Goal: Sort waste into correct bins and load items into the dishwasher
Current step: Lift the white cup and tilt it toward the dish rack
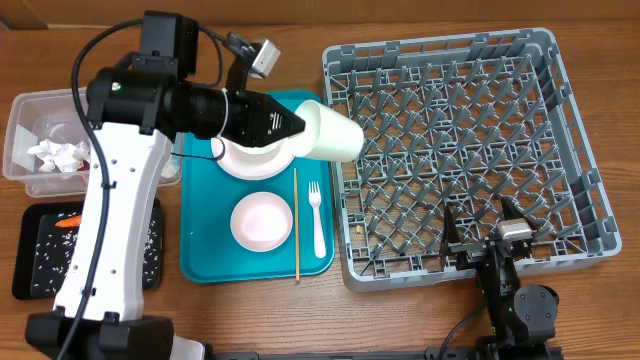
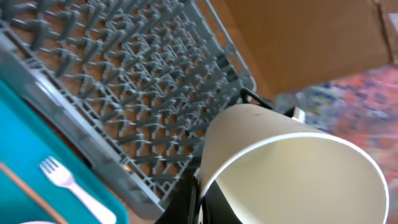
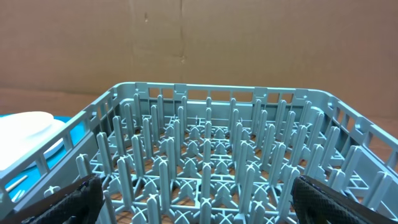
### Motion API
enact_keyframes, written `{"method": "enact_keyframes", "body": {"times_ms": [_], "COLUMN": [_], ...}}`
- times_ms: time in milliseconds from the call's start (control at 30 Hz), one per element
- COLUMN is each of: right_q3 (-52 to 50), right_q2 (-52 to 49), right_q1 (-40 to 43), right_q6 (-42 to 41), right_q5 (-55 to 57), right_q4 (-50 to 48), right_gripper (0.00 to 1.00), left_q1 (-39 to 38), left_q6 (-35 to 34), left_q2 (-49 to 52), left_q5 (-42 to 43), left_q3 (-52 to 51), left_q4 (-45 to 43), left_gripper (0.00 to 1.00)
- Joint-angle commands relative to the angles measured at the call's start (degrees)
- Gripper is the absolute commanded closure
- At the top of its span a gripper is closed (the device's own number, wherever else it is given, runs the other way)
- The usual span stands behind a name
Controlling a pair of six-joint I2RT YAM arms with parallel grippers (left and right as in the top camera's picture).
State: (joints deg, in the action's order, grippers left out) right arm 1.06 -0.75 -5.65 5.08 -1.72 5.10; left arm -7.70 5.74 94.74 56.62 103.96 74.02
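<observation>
From overhead, the left gripper [image 1: 297, 127] is clenched on the white cup [image 1: 335, 132], which is tilted on its side above the border between the teal tray [image 1: 200, 240] and the grey rack [image 1: 560, 150]. The right gripper [image 1: 488, 232] hangs with its jaws released over the rack's near edge. The teal tray carries a plate [image 1: 240, 165], a bowl [image 1: 260, 221] and a fork [image 1: 317, 212]. The clear tub [image 1: 20, 130] holds napkins [image 1: 55, 153], and the black tray [image 1: 30, 275] holds rice [image 1: 40, 250] and a carrot [image 1: 66, 222]. The left wrist view shows the cup's mouth close up, with the rack pegs beyond it. The right wrist view shows both fingers spread above the pegs.

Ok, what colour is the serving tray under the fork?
Teal tray; overhead view shows it best.
</observation>
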Motion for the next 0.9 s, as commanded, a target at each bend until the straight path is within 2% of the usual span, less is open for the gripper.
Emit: {"method": "enact_keyframes", "body": {"times_ms": [0,167,333,433,667,867], "right_q3": [-0.6,-0.6,1.1,4.5,22.2,44.2], "right_q2": [0.3,0.3,-0.9,-2.3,-15.1,-34.9], "right_q1": [0.2,0.2,0.2,0.2,0.2,0.2], "right_q6": [-7.0,-25.1,-26.7,-30.6,-31.0,-30.2], "right_q5": [-4.1,-8.9,-23.3,-26.8,-36.7,-39.6], "right_q4": [-0.7,-1.1,-1.1,0.4,8.4,30.4], "right_gripper": [0.0,0.0,0.0,0.0,0.0,0.0], "left_q1": [0.7,2.2,5.5,6.4,6.5,6.4], "left_q6": [3.8,5.9,8.1,11.5,18.8,19.0], "left_q2": [2.0,3.5,5.5,6.7,8.9,9.5], "left_q5": [5.2,10.5,15.0,17.4,21.4,23.4], "left_q3": [0.1,0.1,0.0,0.0,0.0,0.0], "left_q4": [0.5,0.5,1.2,2.6,7.9,8.9], "left_gripper": [0.96,0.96,0.96,0.96,0.96,0.96]}}
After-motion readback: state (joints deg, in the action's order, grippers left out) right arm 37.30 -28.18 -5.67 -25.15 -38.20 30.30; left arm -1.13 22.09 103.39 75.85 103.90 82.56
